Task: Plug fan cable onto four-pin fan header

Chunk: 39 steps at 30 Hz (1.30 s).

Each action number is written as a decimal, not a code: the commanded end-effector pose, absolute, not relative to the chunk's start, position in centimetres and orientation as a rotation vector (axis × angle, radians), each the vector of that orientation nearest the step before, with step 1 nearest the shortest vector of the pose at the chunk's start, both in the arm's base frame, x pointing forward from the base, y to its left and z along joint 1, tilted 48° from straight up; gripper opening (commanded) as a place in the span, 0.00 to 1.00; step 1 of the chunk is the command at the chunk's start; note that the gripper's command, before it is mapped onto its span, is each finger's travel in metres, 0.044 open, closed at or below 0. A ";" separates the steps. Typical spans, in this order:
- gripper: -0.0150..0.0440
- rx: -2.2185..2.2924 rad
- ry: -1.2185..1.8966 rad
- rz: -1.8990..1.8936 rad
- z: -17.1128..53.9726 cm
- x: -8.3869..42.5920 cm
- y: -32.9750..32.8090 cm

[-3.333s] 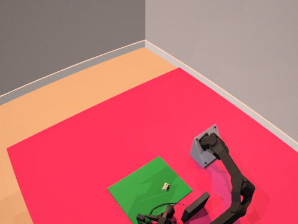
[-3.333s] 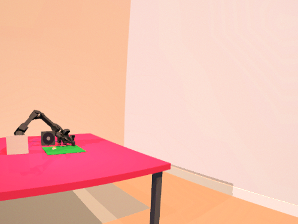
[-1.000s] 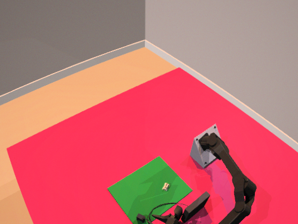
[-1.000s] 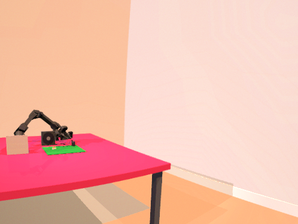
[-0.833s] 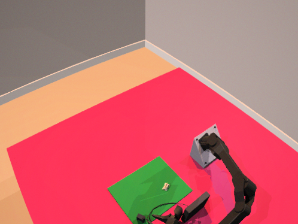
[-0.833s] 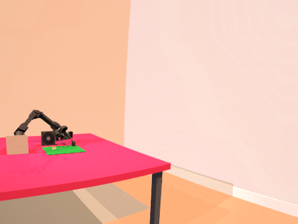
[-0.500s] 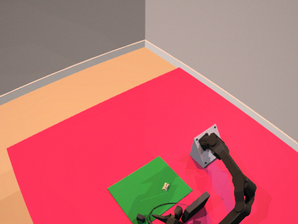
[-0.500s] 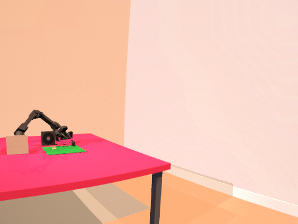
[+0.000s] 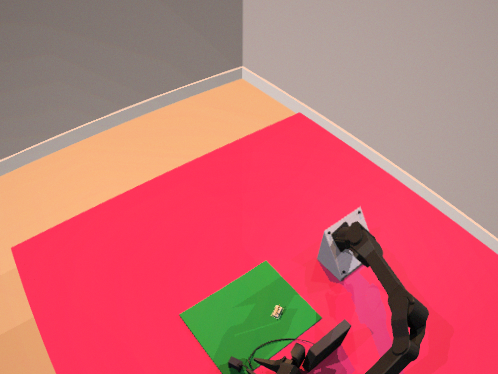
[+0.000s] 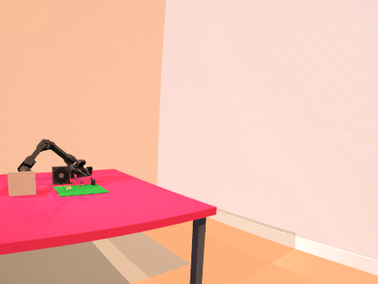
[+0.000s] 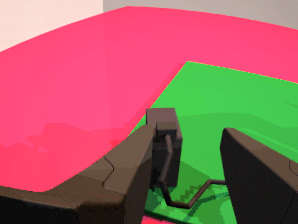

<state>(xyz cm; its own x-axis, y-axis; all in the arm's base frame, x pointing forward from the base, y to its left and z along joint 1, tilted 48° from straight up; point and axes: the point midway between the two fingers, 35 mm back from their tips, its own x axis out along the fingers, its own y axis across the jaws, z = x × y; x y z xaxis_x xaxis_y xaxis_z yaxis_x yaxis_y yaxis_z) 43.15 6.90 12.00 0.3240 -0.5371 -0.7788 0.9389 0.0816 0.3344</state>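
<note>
The green board lies flat, with the small pale header on it. The dark plug block is upright near one board edge, its thin cable curving away. The square black fan stands beside the board. My gripper is partly open, with nothing between its fingers. The plug is beyond the fingers in the wrist view, partly hidden by the left finger; whether they touch I cannot tell.
A pale wedge-shaped block with dark dots on its face stands beyond the board, near the arm's raised link in the top view. The red table top carries everything. Walls rise behind the table.
</note>
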 end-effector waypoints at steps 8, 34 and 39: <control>0.49 0.913 0.595 -1.100 17.2 41.0 8.6; 0.49 0.913 0.595 -1.100 17.2 41.0 8.6; 0.58 0.945 0.547 -1.187 11.9 43.1 6.8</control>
<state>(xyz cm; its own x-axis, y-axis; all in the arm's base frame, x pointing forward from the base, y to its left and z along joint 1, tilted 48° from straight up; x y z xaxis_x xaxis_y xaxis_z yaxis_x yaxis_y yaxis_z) 42.86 6.61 11.25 0.2923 -0.5478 -0.7839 0.9510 0.0801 0.2986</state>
